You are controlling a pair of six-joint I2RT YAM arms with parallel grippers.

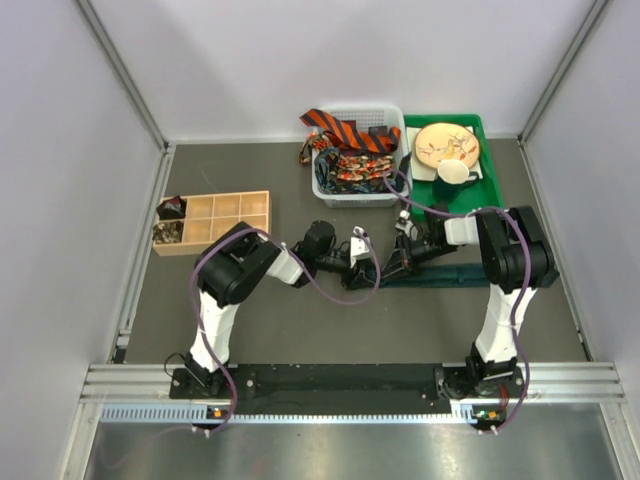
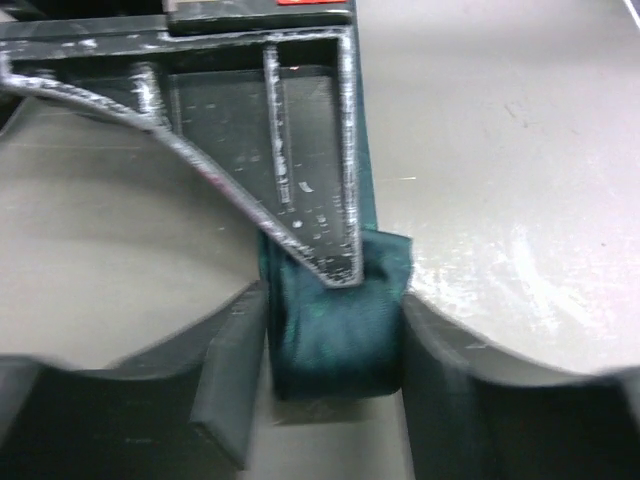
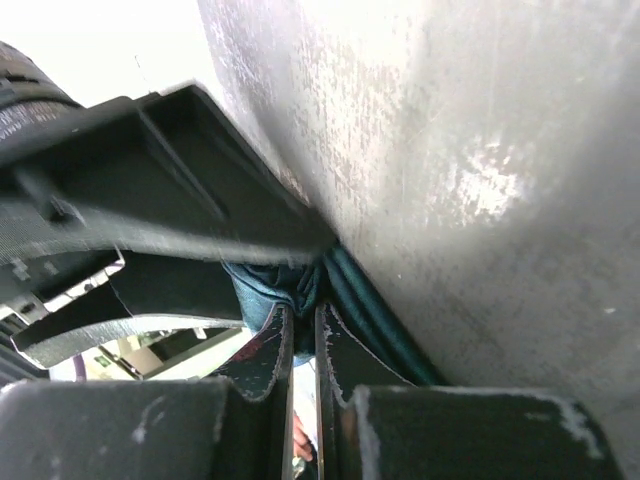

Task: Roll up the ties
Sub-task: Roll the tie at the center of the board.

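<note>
A dark teal tie (image 1: pixel 450 276) lies flat on the table, its left end rolled up between my two grippers at the centre. In the left wrist view the teal roll (image 2: pixel 335 345) sits between the two fingers of my left gripper (image 2: pixel 335 305), which press on its sides. My left gripper (image 1: pixel 365 262) comes from the left. My right gripper (image 1: pixel 398 258) comes from the right, and one of its fingers (image 2: pixel 300 200) reaches into the roll from above. In the right wrist view my right gripper (image 3: pixel 305 322) is nearly shut, pinching teal fabric (image 3: pixel 380 320) at its tips.
A white basket (image 1: pixel 322 188) behind holds an orange-and-black striped tie (image 1: pixel 340 130) and dark red-patterned ties (image 1: pixel 358 170). A green tray (image 1: pixel 488 180) at its right carries a plate (image 1: pixel 447 145) and a cup (image 1: pixel 455 175). A wooden compartment box (image 1: pixel 215 220) stands at the left.
</note>
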